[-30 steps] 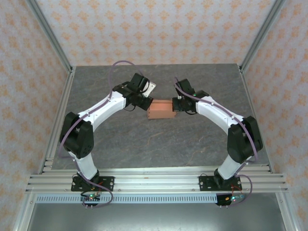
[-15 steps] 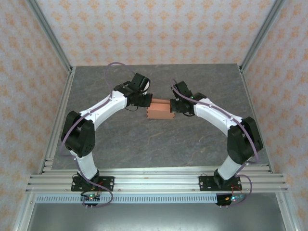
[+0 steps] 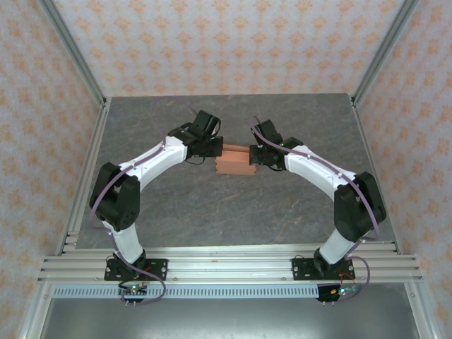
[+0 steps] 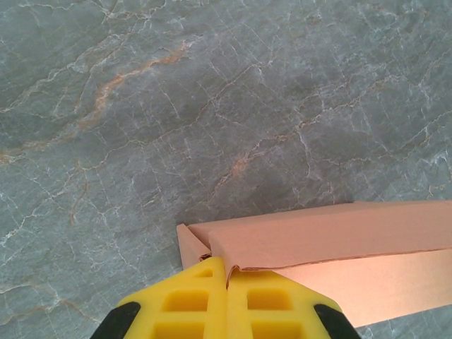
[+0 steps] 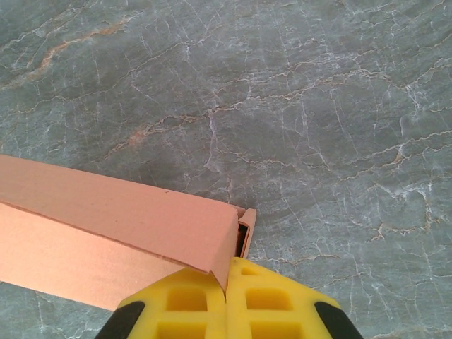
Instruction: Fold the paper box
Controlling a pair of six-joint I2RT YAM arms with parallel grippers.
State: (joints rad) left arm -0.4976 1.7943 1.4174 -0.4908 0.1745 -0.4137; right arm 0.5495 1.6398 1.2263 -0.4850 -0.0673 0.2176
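The paper box (image 3: 234,162) is a small salmon-orange rectangular box lying on the grey stone tabletop (image 3: 233,205) between the two arms. My left gripper (image 3: 216,148) is at its left end and my right gripper (image 3: 256,154) at its right end. In the left wrist view the yellow fingers (image 4: 191,304) are closed, pinching the edge of the paper box (image 4: 332,233) top flap at the left gripper (image 4: 227,272). In the right wrist view the right gripper (image 5: 226,286) is closed on the corner of the paper box (image 5: 120,212) top panel, and a tucked end flap (image 5: 245,229) stands beside it.
Aluminium frame rails (image 3: 226,265) run along the near edge, and posts (image 3: 74,63) rise at the table's back corners. Patterned walls enclose the back and sides. Bare tabletop lies around the box.
The left gripper has closed on the box's left end, the right one barely shifting left. The box has moved slightly to the left and looks narrower.
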